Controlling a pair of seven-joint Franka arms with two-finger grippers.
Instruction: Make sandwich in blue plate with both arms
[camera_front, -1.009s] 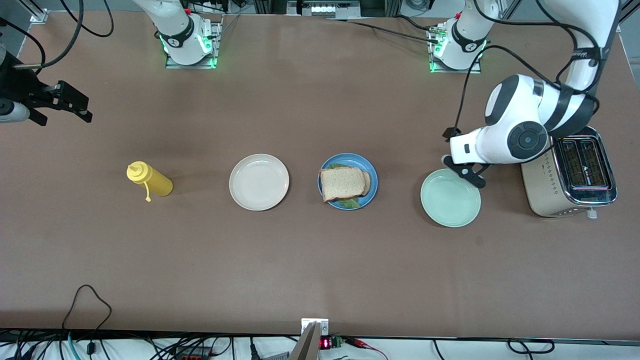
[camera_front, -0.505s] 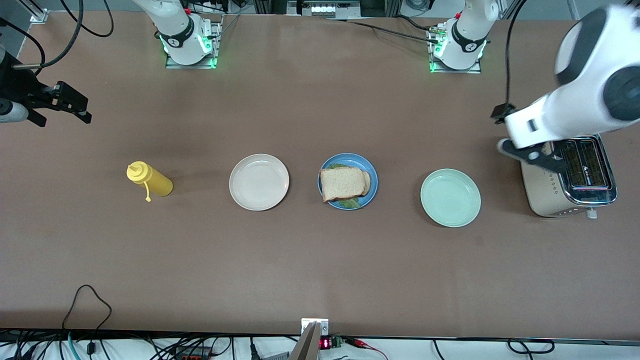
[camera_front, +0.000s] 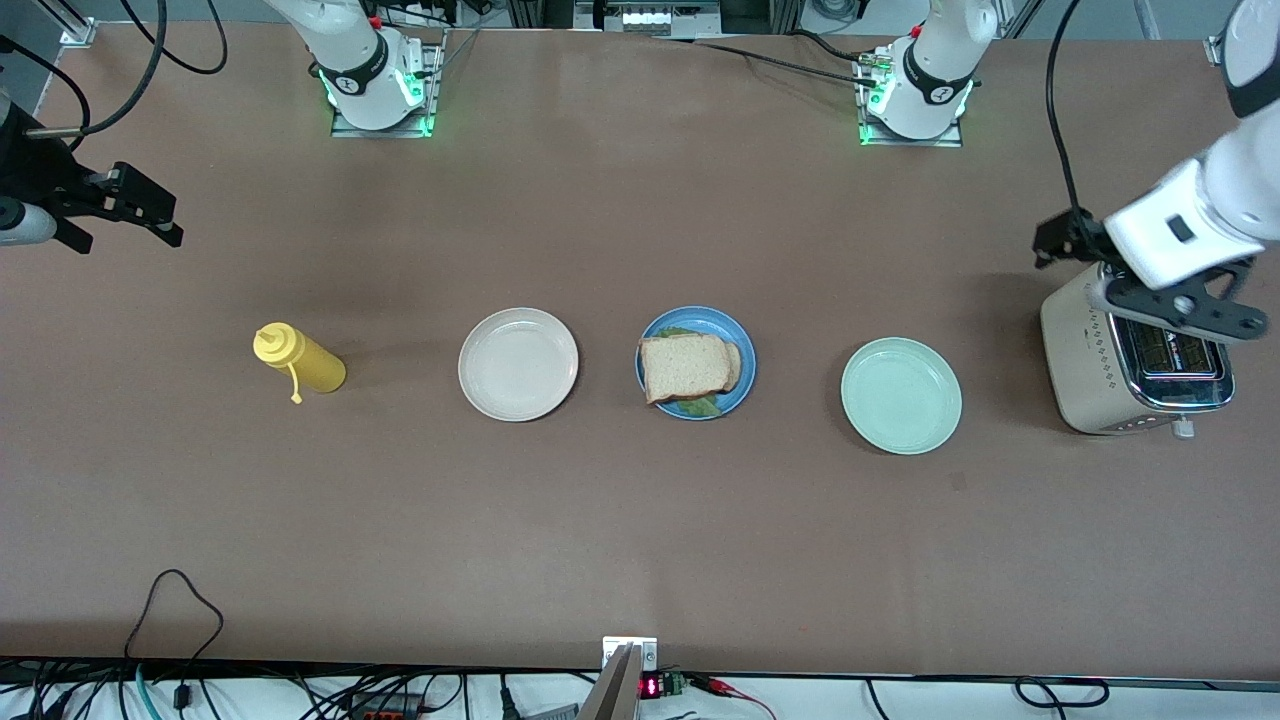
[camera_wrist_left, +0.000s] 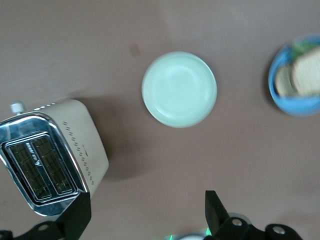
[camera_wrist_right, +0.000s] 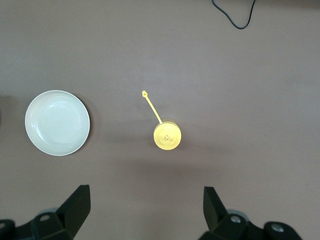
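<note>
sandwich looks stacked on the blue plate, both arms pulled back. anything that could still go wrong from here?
1. The left gripper hangs open right over the toaster; a low swing might clip it.
2. The top bread slice sits offset on the blue plate, with lettuce poking out, so a nudge could slide it.
3. The right gripper, open over the table's end, waits near the upright mustard bottle, which could tip.

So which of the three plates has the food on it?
The blue plate, the middle one of the row. It holds the sandwich; the cream plate and the green plate hold nothing.
</note>
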